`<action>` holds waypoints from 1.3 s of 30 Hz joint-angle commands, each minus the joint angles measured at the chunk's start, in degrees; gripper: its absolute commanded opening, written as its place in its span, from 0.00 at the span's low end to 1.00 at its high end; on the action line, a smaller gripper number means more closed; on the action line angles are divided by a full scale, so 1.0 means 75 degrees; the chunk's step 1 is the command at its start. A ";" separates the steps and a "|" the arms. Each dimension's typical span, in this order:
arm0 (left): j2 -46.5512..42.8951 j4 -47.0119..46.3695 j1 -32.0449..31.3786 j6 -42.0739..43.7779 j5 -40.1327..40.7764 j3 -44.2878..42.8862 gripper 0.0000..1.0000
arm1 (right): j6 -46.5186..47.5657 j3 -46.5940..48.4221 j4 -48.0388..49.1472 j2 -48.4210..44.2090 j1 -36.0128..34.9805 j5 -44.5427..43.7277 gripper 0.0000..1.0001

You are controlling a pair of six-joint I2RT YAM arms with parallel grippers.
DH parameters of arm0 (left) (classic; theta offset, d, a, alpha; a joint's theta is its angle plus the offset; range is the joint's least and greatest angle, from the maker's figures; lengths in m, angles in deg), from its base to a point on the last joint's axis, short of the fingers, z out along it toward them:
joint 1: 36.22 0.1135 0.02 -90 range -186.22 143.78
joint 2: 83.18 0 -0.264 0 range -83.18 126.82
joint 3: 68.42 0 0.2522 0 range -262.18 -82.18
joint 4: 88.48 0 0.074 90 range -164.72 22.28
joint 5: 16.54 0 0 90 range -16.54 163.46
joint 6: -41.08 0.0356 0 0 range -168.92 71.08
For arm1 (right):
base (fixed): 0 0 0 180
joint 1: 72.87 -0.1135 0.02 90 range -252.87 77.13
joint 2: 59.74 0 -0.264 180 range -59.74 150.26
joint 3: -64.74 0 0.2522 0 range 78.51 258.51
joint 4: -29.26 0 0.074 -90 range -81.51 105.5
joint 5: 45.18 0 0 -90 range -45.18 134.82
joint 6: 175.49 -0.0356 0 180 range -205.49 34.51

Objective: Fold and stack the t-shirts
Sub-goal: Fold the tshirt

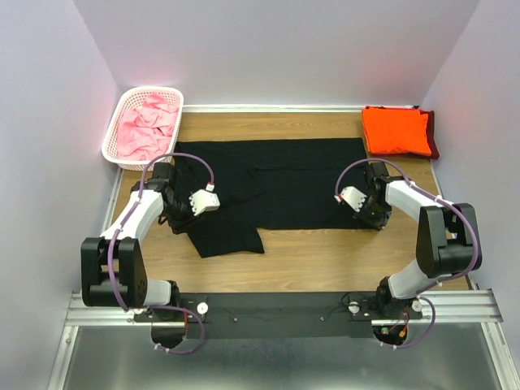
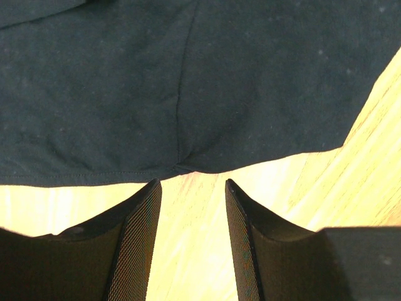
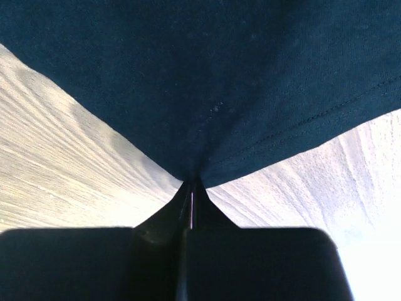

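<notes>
A black t-shirt (image 1: 276,180) lies spread across the wooden table, with one sleeve pointing toward the near edge. My left gripper (image 1: 175,214) is at its left edge. In the left wrist view the left gripper (image 2: 193,183) is open and empty, with bare wood between its fingers and the shirt's hem (image 2: 182,164) just ahead of the tips. My right gripper (image 1: 371,214) is at the shirt's near right corner. In the right wrist view the right gripper (image 3: 193,183) is shut on that corner of the black t-shirt (image 3: 207,94). A folded orange t-shirt (image 1: 395,130) lies on a maroon one (image 1: 433,140) at the back right.
A white lattice basket (image 1: 113,130) at the back left holds crumpled pink t-shirts (image 1: 148,127). Bare wood (image 1: 325,256) lies between the black shirt and the arm bases. Walls close in the table at the back and both sides.
</notes>
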 commanded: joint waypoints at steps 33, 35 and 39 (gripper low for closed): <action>0.0535 0.0051 -0.0718 0.0714 0.0769 -0.0026 0.00 | 0.0034 0.0267 -0.0043 -0.0315 0.0042 0.0467 0.01; 0.0394 0.0660 -0.0589 0.0772 0.0605 -0.0446 0.00 | -0.0025 0.0314 -0.0137 -0.0513 0.0054 0.0468 0.01; -0.0016 0.0967 -0.0541 0.0808 0.0534 -0.0695 0.00 | -0.0001 0.0291 -0.0336 -0.0982 0.0077 0.0468 0.01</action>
